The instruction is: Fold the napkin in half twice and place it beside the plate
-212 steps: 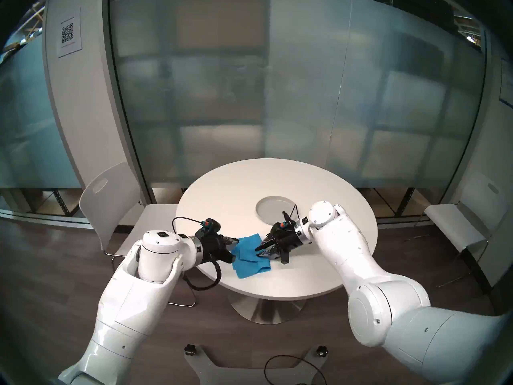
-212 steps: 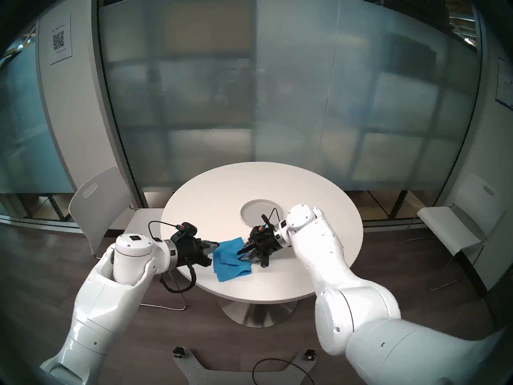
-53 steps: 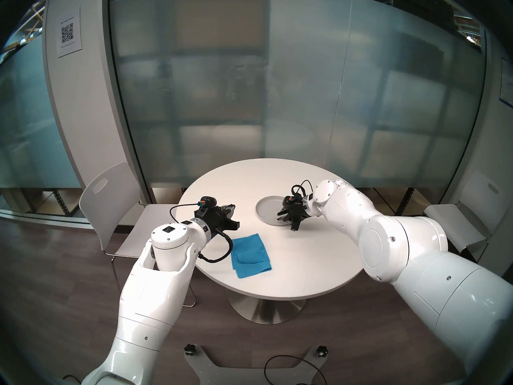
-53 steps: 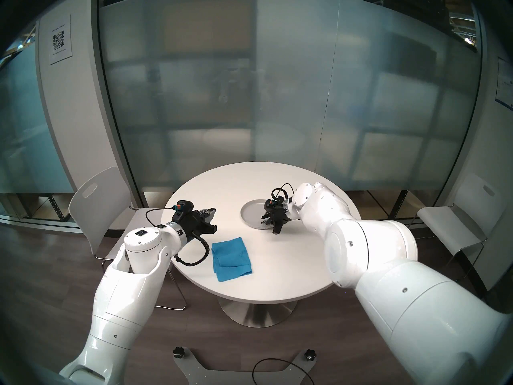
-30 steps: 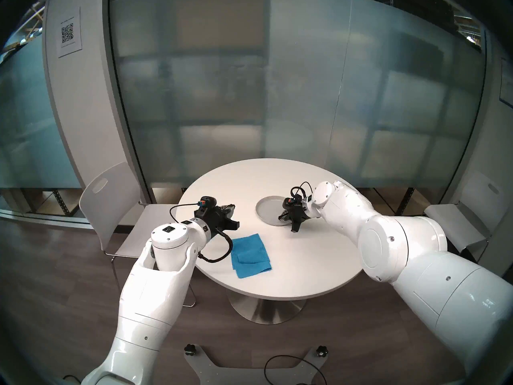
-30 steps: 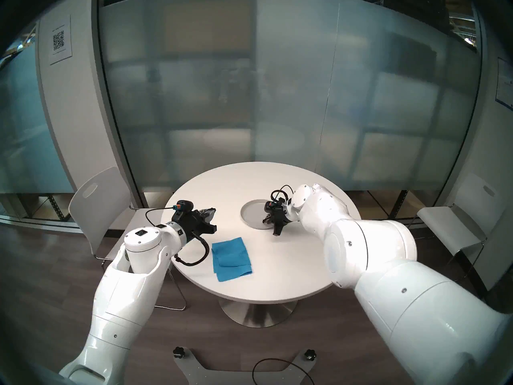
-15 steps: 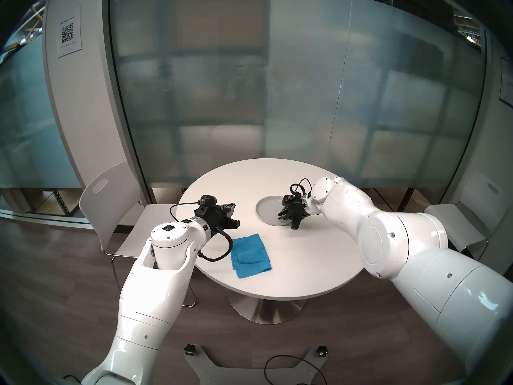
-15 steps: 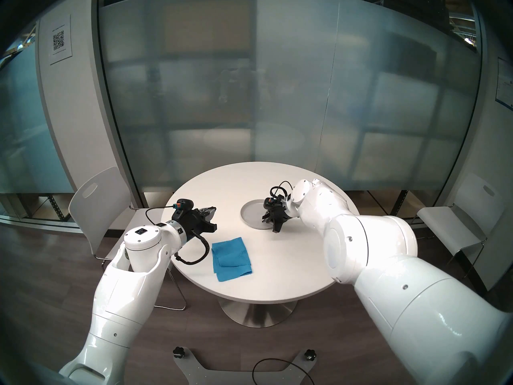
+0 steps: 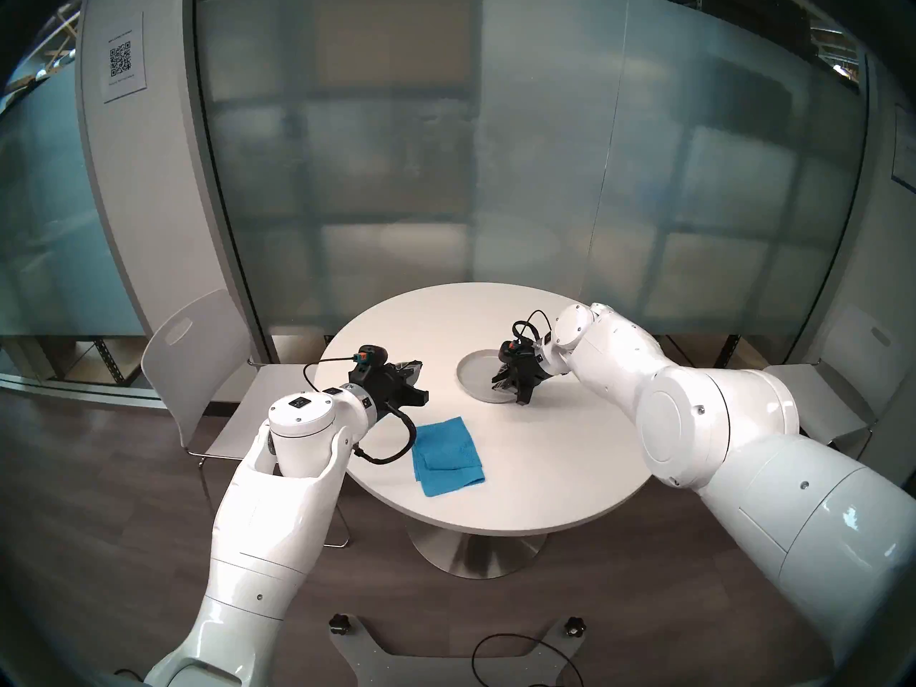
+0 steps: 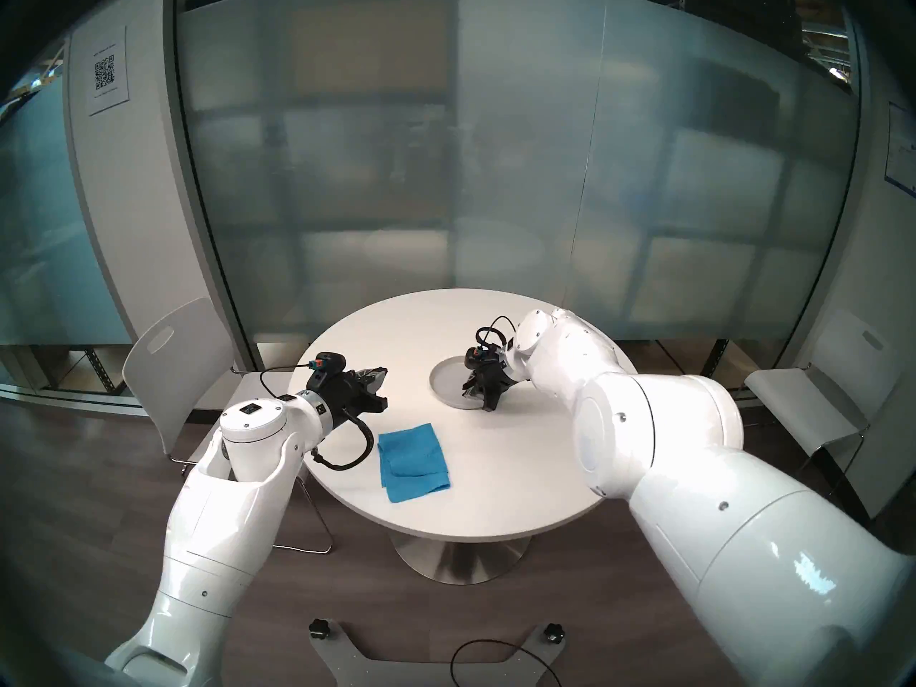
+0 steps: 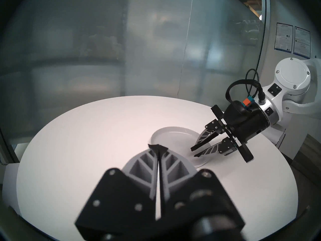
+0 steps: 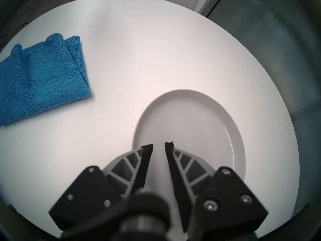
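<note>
napkin: bright blue fuzzy terry cloth napkin [image 9: 447, 455], lying folded on the near-left part of the round white table [image 9: 520, 492], top layer a bit rumpled, nobody's touching it

plate: plain round light-grey plate with a low rim [image 12: 224, 117], flat on the far side of the table, well apart from the napkin

left gripper: black left gripper with grey ribbed fingers [image 11: 157, 147], clamped tight with nothing in it, hovering over the table's left side, off the napkin's far-left corner

right gripper: black right gripper [image 12: 159, 146], tilted down over the plate's near edge, jaws parted a little, nothing between them, can't tell if a tip touches the plate

chairs: a white chair [image 9: 198, 364] at the left
</note>
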You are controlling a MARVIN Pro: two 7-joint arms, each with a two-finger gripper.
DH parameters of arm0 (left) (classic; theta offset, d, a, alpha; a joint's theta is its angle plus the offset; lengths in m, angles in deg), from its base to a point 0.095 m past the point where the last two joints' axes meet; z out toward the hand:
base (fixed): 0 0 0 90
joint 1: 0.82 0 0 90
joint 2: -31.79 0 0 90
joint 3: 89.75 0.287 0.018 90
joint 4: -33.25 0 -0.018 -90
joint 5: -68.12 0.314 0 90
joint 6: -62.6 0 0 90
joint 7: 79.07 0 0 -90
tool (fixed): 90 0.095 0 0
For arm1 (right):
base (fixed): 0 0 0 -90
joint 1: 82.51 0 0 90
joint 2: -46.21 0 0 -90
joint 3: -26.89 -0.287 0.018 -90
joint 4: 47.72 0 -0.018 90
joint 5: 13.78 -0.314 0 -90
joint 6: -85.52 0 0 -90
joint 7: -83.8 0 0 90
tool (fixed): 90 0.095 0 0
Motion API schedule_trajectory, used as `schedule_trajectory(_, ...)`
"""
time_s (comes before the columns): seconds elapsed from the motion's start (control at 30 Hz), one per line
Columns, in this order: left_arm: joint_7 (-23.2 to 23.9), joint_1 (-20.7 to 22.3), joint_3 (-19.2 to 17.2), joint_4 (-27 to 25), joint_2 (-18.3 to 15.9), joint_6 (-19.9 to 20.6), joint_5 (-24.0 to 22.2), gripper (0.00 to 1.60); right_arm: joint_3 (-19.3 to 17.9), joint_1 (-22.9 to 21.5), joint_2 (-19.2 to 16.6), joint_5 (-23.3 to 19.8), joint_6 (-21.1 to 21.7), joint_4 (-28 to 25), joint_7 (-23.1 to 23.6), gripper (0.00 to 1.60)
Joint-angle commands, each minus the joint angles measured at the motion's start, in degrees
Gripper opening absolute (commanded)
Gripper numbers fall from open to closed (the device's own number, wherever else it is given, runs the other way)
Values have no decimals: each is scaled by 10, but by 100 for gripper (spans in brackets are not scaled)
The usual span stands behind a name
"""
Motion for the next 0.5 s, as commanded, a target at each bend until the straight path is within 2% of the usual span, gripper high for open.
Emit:
schedule_trajectory(0.0,2,8,-4,-16,-2,3,-1,35,7,-20,10,5,-7,-2,20,77)
schedule_trajectory(0.47,10,-3,-9,-31,-5,11,-3,36,21,-6,10,19,-22,-2,29,75)
